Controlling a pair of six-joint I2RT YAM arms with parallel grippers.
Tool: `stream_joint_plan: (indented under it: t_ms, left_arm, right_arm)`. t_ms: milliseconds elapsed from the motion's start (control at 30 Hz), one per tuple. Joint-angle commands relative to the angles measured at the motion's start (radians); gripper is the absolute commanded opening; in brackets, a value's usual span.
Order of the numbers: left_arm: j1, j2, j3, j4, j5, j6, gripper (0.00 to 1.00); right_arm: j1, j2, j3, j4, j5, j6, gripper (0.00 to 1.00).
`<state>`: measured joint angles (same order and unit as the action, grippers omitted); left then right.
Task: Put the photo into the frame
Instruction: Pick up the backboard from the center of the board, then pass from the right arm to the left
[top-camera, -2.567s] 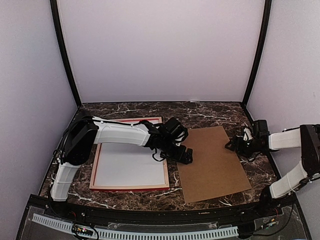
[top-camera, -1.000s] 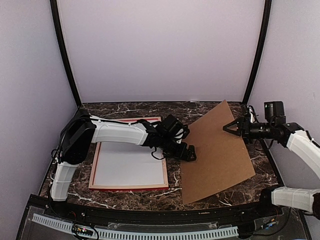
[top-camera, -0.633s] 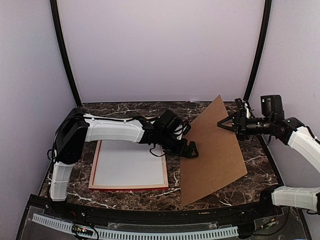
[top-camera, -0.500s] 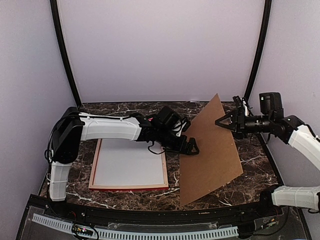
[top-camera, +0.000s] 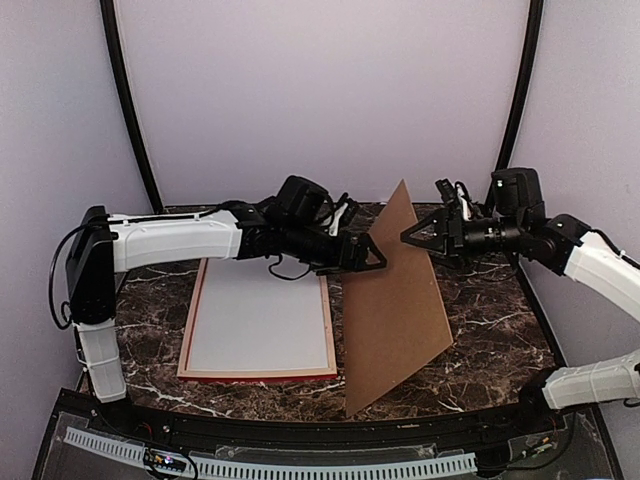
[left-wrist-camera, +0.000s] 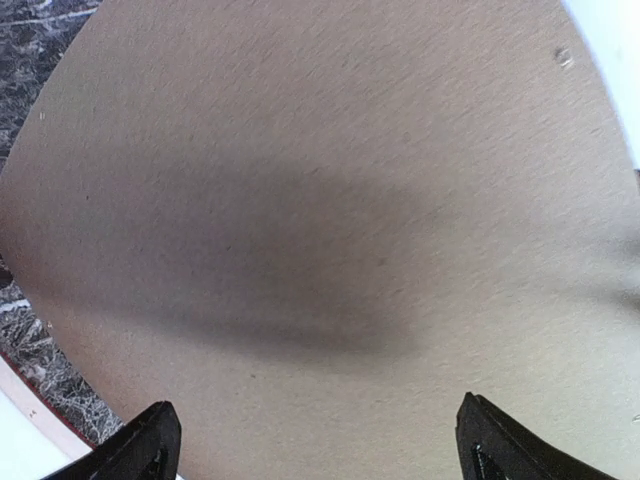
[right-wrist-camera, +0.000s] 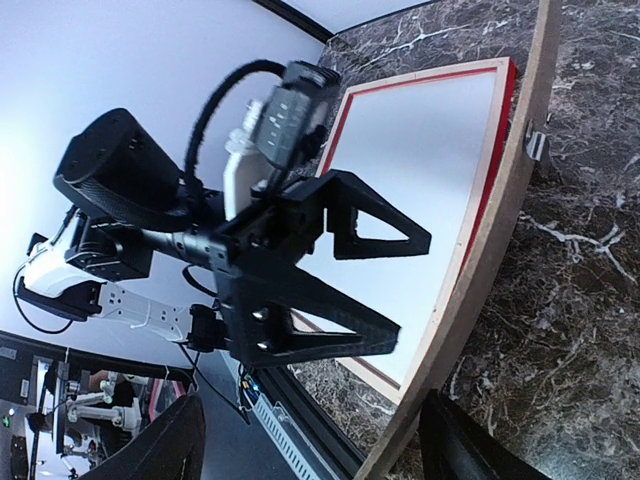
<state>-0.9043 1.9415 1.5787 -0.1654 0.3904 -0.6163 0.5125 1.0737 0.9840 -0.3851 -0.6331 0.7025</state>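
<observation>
left arm (top-camera: 175, 240) rose from its base at the near left, bent at the shoulder and ran almost level to the right across the back of the marble table (top-camera: 480, 330), wrist dipped slightly. under that forearm the frame (top-camera: 260, 376) lay flat on the table's left half, red rails around a white sheet (top-camera: 260, 315) facing up. could not tell if that sheet was the photo, no foliage print seen in any view. left gripper (top-camera: 368, 256) hung past the frame's far right corner, jaws spread wide with nothing between them, pointed at the left face of the brown board (top-camera: 395, 300). its wrist view was filled by that board, both fingertips at the bottom corners. the board stood on its near edge just right of the frame, steeply tilted, top corner up between the two grippers. a small metal clip (right-wrist-camera: 535, 140) showed on the board's edge. right gripper (top-camera: 418, 238) pointed left at the board's upper edge, jaws apart and not clamped, the thin edge running between the fingers. contact with a finger could not be told. right arm (top-camera: 590, 260) came up from the near right, elbow bent, forearm reaching left.
</observation>
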Motion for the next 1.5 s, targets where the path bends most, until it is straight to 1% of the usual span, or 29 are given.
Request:
stream_joint_plan:
  t_ms: [0,133,267,467,667,833,1067,1100,1267,1400,1467]
  left_arm:
    - [0.027,-0.147,-0.027,0.045,0.023,-0.036,0.99]
    - [0.046,-0.225,-0.034,0.034,0.002,-0.040,0.99]
    - [0.061,-0.266,-0.034,0.011,-0.013,-0.038,0.99]
    - [0.077,-0.294,-0.034,0.000,0.002,-0.050,0.99]
    - [0.077,-0.284,-0.015,-0.028,0.021,-0.062,0.99]
    - [0.077,-0.304,-0.018,-0.079,-0.030,-0.050,0.99]
    - [0.077,-0.348,-0.032,-0.185,-0.161,0.001,0.86]
    - [0.077,-0.359,-0.037,-0.204,-0.185,0.003,0.83]
    - [0.078,-0.410,-0.057,-0.270,-0.255,0.026,0.74]
    - [0.078,-0.447,-0.084,-0.302,-0.303,0.042,0.65]
    - [0.078,-0.460,-0.107,-0.303,-0.315,0.046,0.58]
  right_arm:
    - [0.068,0.046,0.069,0.103,0.036,0.026,0.75]
    - [0.132,0.105,0.117,0.132,0.056,0.030,0.75]
    - [0.183,0.161,0.160,0.150,0.067,0.033,0.75]
    - [0.245,0.224,0.209,0.179,0.077,0.038,0.75]
    - [0.292,0.279,0.242,0.209,0.073,0.048,0.75]
    - [0.329,0.319,0.263,0.243,0.067,0.052,0.75]
    - [0.369,0.382,0.283,0.294,0.047,0.067,0.75]
    - [0.373,0.391,0.286,0.301,0.042,0.067,0.75]
    - [0.389,0.440,0.308,0.327,0.024,0.072,0.75]
    - [0.393,0.466,0.321,0.343,0.014,0.072,0.75]
    - [0.392,0.475,0.324,0.348,0.010,0.073,0.75]
